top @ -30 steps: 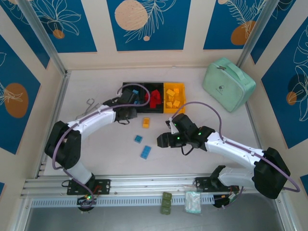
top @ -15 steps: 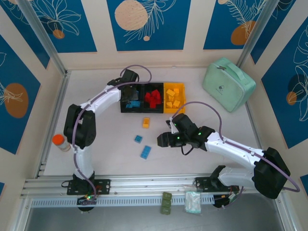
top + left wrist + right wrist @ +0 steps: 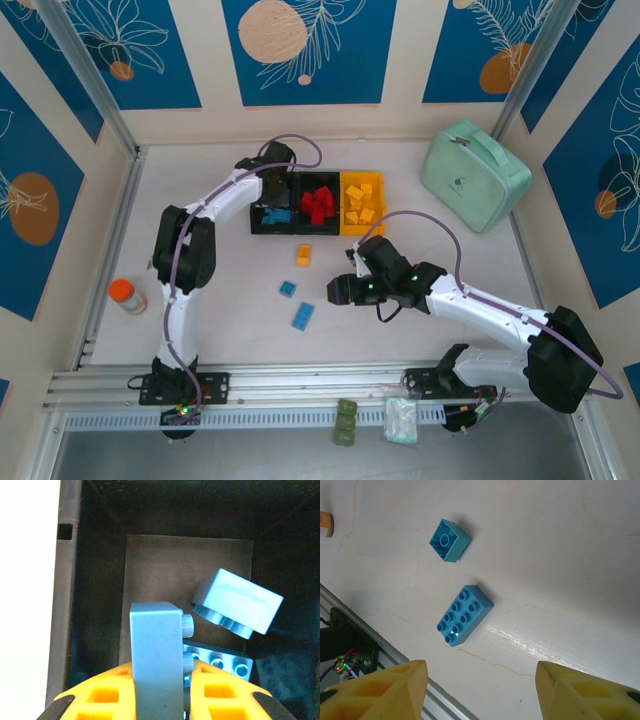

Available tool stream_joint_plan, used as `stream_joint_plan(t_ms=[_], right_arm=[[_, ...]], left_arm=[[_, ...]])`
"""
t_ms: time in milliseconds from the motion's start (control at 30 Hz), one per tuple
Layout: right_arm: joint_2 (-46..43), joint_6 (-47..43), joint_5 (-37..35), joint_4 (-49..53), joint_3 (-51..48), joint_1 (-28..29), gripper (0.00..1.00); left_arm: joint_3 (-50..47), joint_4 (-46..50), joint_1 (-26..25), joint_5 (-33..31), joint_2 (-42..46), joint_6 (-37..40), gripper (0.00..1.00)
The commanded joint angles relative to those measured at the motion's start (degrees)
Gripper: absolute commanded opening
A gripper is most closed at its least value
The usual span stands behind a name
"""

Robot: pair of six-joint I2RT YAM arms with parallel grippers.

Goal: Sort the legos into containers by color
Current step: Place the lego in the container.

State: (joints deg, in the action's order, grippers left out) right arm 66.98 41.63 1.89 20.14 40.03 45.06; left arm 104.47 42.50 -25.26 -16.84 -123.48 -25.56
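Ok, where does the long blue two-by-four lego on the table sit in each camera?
Top external: long blue lego lies on the table below centre, just left of the right end effector.
Right wrist: mid-frame, studs up, ahead of the open end effector.
Left wrist: this camera looks into the left black bin.
Shared landmark: small blue lego, hollow side up, just beyond it, not touching.
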Motion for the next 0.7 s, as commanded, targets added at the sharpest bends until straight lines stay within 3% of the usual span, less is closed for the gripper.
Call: stream_joint_plan(t_ms=[0,67,167,433,667], right_arm=[[0.35,0.56,-0.15,0.60,1.54,0.11,0.60],[0.26,0.60,-0.13,0.61,1.65,0.19,0.60],[0.21,0.74,-0.22,0.52,1.64,0.29,0.60],[0.61,0.61,-0.48,0.60,2.42,0.78,0.60],[-0.31,-0.44,-0.77,2.50,2.97,1.00,0.61]], left_arm=[[2.59,2.23,0.39,-2.04,-1.24,1.10,0.31],[2.54,2.49,0.38,-1.69,-1.00,1.03,0.40],[1.86,2.36,0.21,-1.63,0.35,0.99,0.47],[-3.48,0.56,-0.21,0.85,6.89,1.27,0.49],[-14.94,-2.79,-1.80,7.52,16.81,1.82,0.53]])
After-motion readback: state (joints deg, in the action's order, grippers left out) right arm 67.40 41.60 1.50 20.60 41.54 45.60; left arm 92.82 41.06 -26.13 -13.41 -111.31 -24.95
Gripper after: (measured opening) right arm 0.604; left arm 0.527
